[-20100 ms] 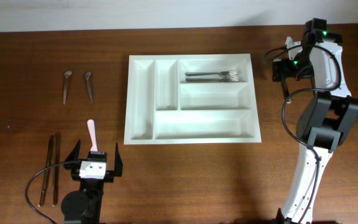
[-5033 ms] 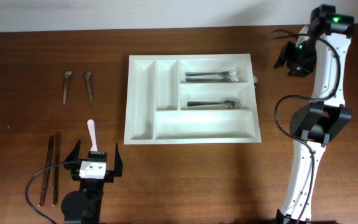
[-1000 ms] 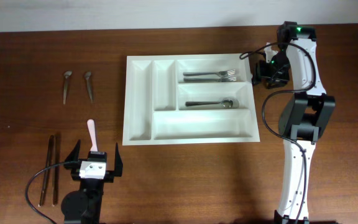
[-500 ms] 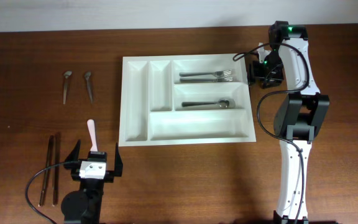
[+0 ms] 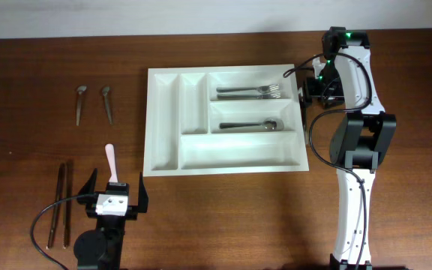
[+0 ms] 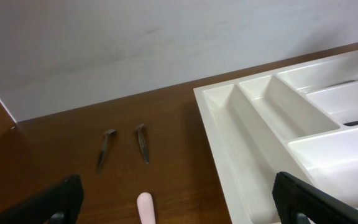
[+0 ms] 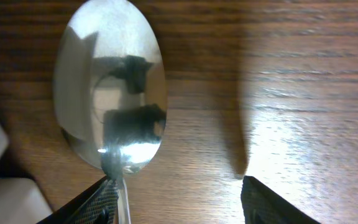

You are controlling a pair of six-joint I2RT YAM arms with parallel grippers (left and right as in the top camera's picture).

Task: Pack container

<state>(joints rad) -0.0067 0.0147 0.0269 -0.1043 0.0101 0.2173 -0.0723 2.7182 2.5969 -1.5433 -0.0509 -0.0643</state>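
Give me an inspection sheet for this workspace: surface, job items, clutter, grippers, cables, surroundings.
Surface: brown wooden table.
Job's things: white container holds forks in top long compartment, spoon in middle one; loose spoon on table by right gripper.
Clutter: two small metal utensils, pink-handled utensil, two dark sticks, left of container.
Grippers: left gripper jaws open, empty; right gripper jaws open.
Cables: left cable, right cable, one beside each arm.
Surroundings: pale wall.

The top camera looks straight down on the whole desk. The left wrist camera sits low, looking across at the tray, which the top view shows too. The right wrist camera is very close above a spoon.
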